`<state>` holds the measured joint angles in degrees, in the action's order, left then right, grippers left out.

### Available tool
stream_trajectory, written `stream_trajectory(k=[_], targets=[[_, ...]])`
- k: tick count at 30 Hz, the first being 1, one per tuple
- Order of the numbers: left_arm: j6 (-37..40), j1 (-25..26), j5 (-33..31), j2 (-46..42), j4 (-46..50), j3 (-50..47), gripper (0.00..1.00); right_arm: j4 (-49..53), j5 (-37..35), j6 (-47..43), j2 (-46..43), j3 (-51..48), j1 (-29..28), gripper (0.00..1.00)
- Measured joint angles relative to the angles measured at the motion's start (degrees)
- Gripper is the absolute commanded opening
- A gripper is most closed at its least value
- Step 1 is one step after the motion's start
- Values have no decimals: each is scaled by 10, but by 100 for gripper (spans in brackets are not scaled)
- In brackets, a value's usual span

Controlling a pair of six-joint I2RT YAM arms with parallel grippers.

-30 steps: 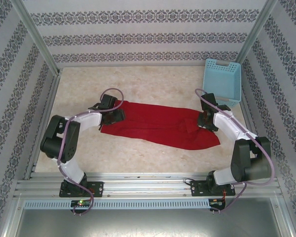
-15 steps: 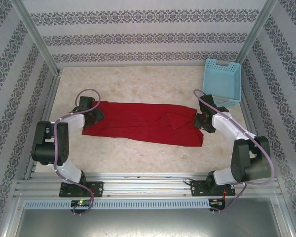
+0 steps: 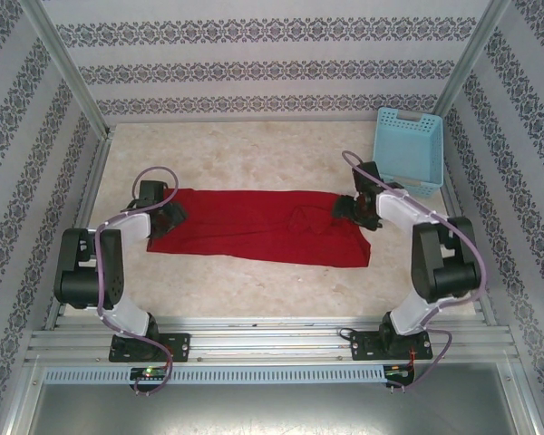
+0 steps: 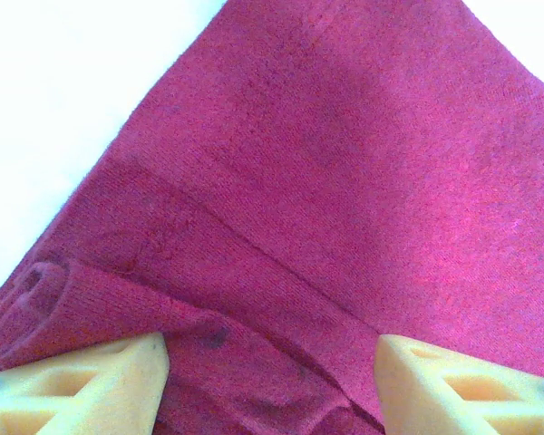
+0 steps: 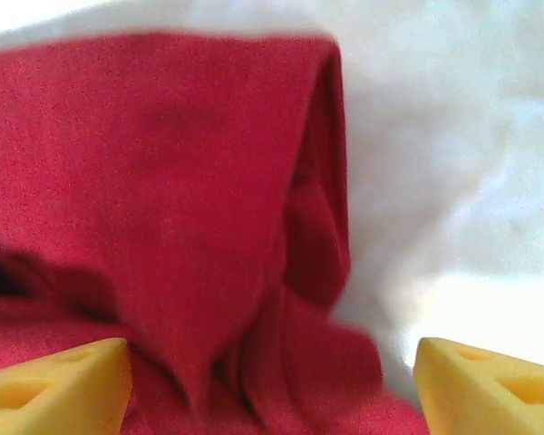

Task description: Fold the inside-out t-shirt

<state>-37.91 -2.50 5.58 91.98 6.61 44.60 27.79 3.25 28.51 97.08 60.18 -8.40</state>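
Two-handed, pinch the limp, light red t-shirt (image 3: 254, 225), stretched along the counter (image 3: 254, 154) under and between left jaws and right jaws, both gaping wide and empty, at its thicker hemmed ends.

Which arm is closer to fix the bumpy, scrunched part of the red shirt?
The right arm. Its open right gripper sits over the scrunched folds at the right end of the t-shirt. The left gripper is at the far, flatter end.
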Motion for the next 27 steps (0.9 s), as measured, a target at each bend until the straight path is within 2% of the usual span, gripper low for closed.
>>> stream_trajectory(k=[2,7,10,12,20,21,22,27], targets=[[0,-5,0,-6,0,-7,63,-9,9,3,37,33,9,65],[0,-19,7,-17,0,-19,63,-15,39,14,109,103,26,25],[0,-26,11,-21,0,-23,63,-8,39,11,115,129,22,7],[1,-30,13,-24,0,-25,63,-3,34,6,115,149,18,0],[2,-39,20,-25,0,-26,63,26,-30,-44,114,211,-5,0],[2,-40,22,-25,0,-26,63,28,-42,-51,114,216,-9,4],[2,-40,22,-25,0,-26,63,28,-50,-58,114,218,-13,18],[2,-40,24,-25,0,-26,63,33,-89,-79,114,219,-19,59]])
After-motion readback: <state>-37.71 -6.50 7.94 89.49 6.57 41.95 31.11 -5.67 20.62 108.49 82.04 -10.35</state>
